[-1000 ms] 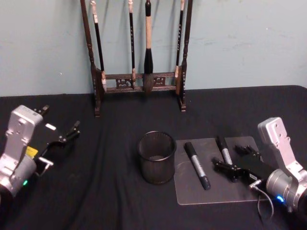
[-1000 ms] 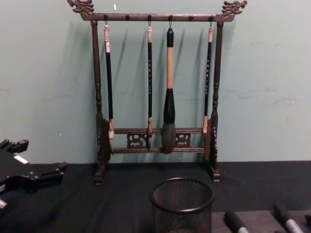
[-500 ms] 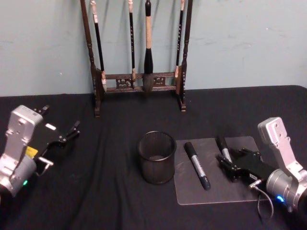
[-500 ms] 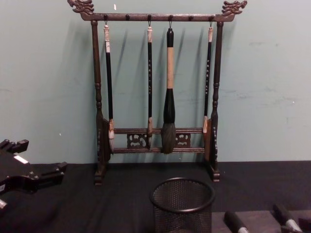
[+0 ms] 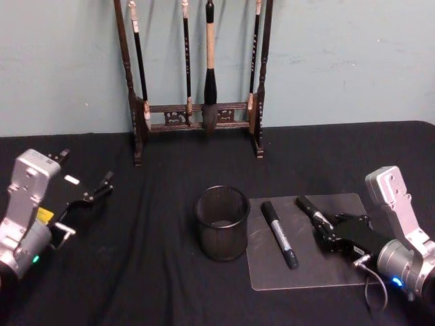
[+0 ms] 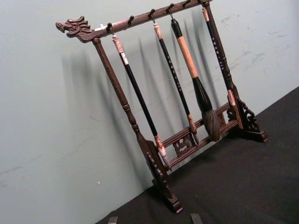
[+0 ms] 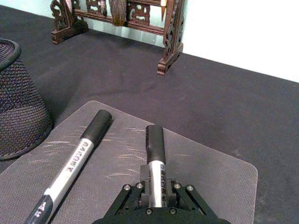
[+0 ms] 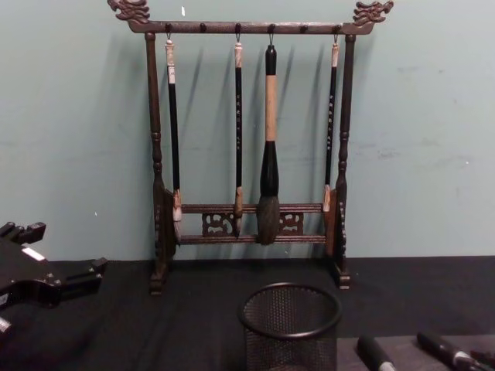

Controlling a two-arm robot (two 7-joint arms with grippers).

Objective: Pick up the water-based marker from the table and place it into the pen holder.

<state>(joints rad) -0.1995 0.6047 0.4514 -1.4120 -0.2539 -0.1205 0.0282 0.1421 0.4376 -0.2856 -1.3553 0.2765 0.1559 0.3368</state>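
A: Big to small: black cloth-covered table (image 5: 170,285); grey translucent mat (image 5: 272,272) just right of the black wire-mesh pen holder (image 5: 221,223). At far left, left gripper (image 5: 85,170) parked, fingers spread, empty.

B: Noted: right gripper (image 7: 157,187) clamped on the grey-barrelled, black-capped marker (image 7: 155,140) over the mat; second marker (image 5: 279,233) lies beside it. Advice: lift straight up, clear the rim, tip the marker upright, and release only inside the cup.

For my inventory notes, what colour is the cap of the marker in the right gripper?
Black; the marker shows best in the right wrist view.
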